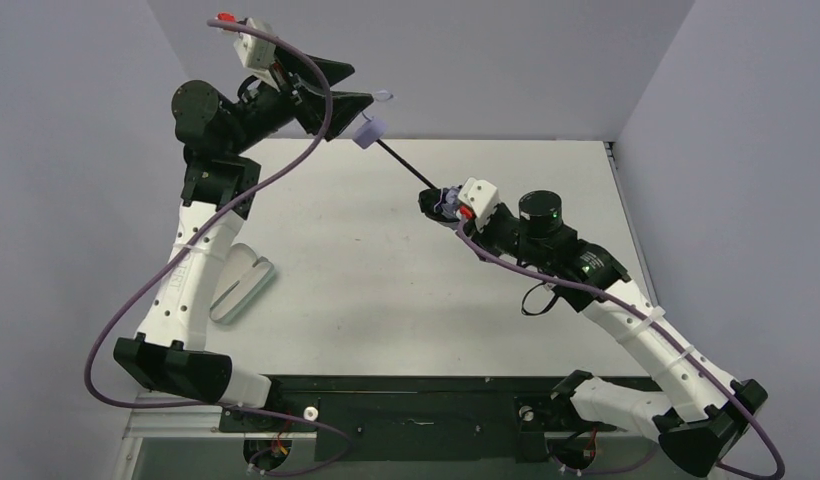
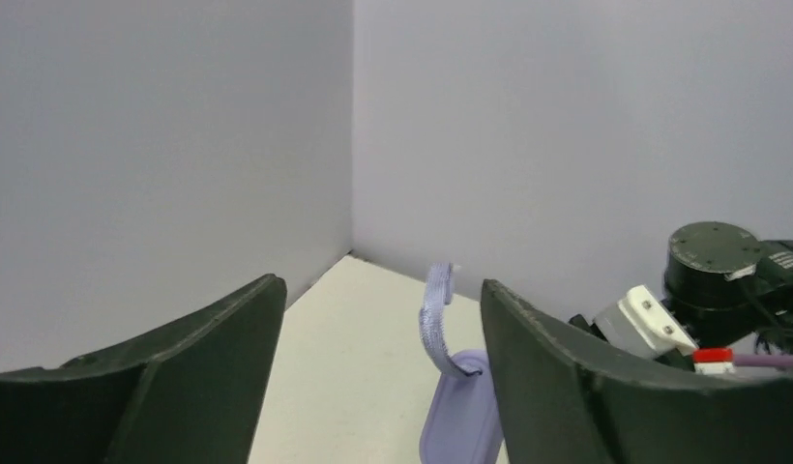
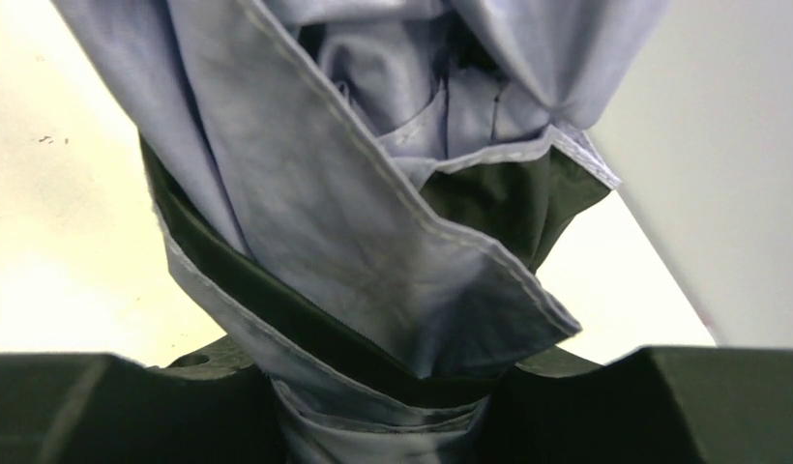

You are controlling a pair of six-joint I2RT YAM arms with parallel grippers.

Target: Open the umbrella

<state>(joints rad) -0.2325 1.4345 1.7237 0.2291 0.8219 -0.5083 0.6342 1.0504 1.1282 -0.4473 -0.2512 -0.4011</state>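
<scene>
The umbrella is held in the air, folded, between my two arms. Its lavender handle [image 1: 369, 131] with a strap loop [image 1: 384, 97] points to the back left, and a thin black shaft [image 1: 406, 165] runs down to the bunched canopy. My left gripper [image 1: 362, 83] is open just short of the handle [image 2: 460, 416], which lies close beside the right finger [image 2: 567, 377]; the loop [image 2: 436, 309] sticks up in the gap of that gripper [image 2: 380, 285]. My right gripper [image 1: 438, 203] is shut on the lavender, black-lined canopy [image 3: 373, 222], which fills the right wrist view above the gripper [image 3: 383, 406].
A pale oblong case [image 1: 241, 285] lies on the white table [image 1: 386, 300] near the left arm. Grey walls [image 1: 506, 60] close the table at the back and on both sides.
</scene>
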